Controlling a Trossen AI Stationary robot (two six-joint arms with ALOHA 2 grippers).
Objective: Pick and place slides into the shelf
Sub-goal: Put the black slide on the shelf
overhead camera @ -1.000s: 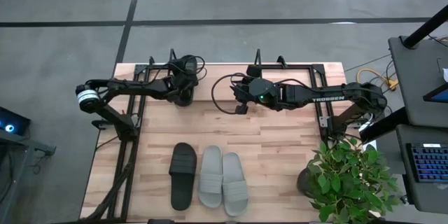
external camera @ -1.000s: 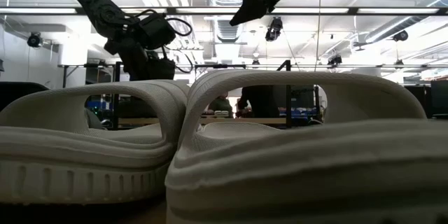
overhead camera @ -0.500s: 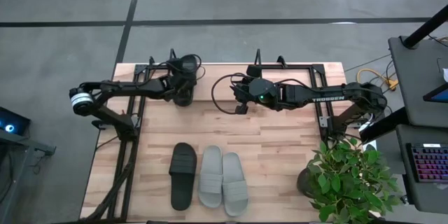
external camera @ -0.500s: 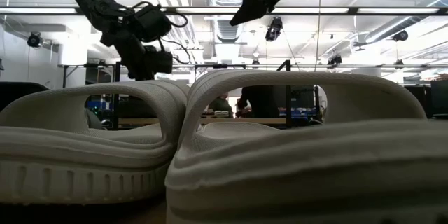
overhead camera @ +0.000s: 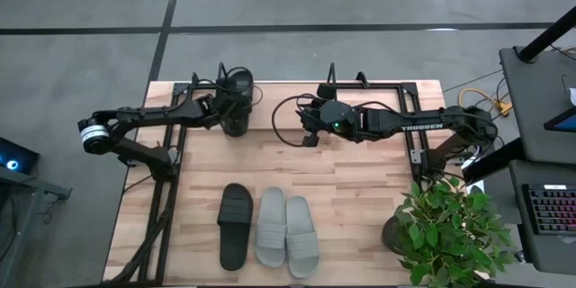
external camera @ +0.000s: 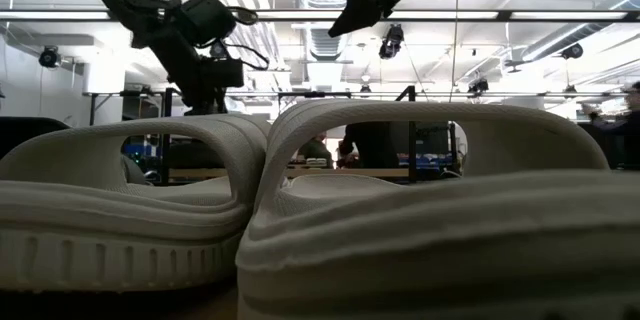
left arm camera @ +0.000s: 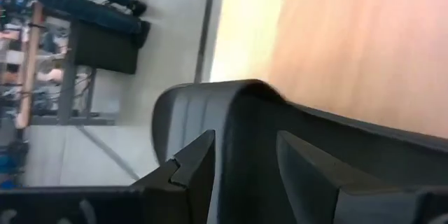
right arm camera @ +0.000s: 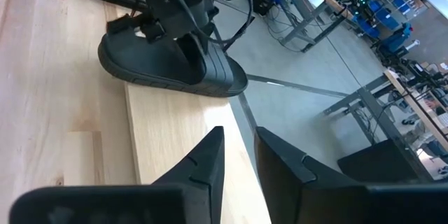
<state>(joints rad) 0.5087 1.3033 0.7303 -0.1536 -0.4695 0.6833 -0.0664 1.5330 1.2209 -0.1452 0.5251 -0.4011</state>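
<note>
My left gripper [overhead camera: 236, 99] reaches across the far left of the table and is shut on a black slide [overhead camera: 235, 124] at the left end of the shelf, whose black wire frame [overhead camera: 369, 85] runs along the far edge. The right wrist view shows that slide [right arm camera: 175, 70] lying level by the light board's edge. The other black slide [overhead camera: 236, 237] and two grey slides [overhead camera: 270, 225] [overhead camera: 302, 236] lie soles down side by side near the front. My right gripper [overhead camera: 306, 133] hovers mid-table, touching nothing, with a narrow gap between its fingers [right arm camera: 210, 154]. My left gripper [left arm camera: 241, 143] pinches the black slide between its two fingers at the ribbed strap [left arm camera: 185, 112], coming from above at a slant [right arm camera: 171, 24]. The slide stays level, sole downward, low over the board. Whether the sole rests there cannot be told.
A potted plant [overhead camera: 450, 225] stands at the near right corner. The two grey slides [external camera: 120, 200] [external camera: 420, 210] fill the low view's front. Bare wood [overhead camera: 360, 189] lies between the slides and the shelf. A desk with a keyboard [overhead camera: 549, 207] stands beyond the table's right edge.
My left gripper has risen a little and shifted slightly toward the near edge with the black slide still in its hold, and that arm's elbow has swung toward the table's left. The three slides at the front have not moved.
</note>
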